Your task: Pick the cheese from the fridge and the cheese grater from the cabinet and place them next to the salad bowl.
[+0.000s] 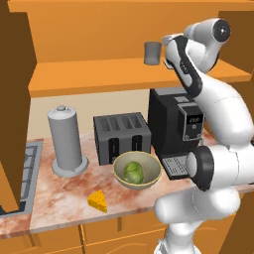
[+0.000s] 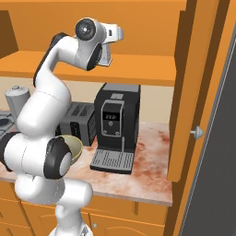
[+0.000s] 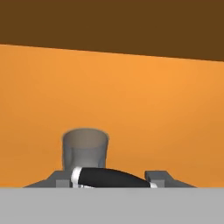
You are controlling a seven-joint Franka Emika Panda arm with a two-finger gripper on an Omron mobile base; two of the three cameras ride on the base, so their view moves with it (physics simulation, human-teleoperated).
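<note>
The cheese (image 1: 98, 201), a small yellow wedge, lies on the counter in front of the salad bowl (image 1: 136, 170), which holds a green lettuce head. The silver cheese grater (image 2: 105, 56) stands on the orange cabinet shelf (image 2: 143, 70). My gripper (image 2: 109, 45) reaches in to it roughly level. In the hand view the grater's dark handle (image 3: 109, 178) lies right between my fingers, and the gripper (image 3: 110, 182) is shut on it. The dark grey fridge (image 2: 219, 175) fills the right edge.
A dark grey cup (image 1: 153, 53) stands on the shelf just beyond the grater (image 3: 85, 149). On the counter are a black coffee machine (image 1: 173, 124), a toaster (image 1: 121, 136) and a tall grey canister (image 1: 67, 141). An open cabinet door (image 2: 184, 92) hangs at the right.
</note>
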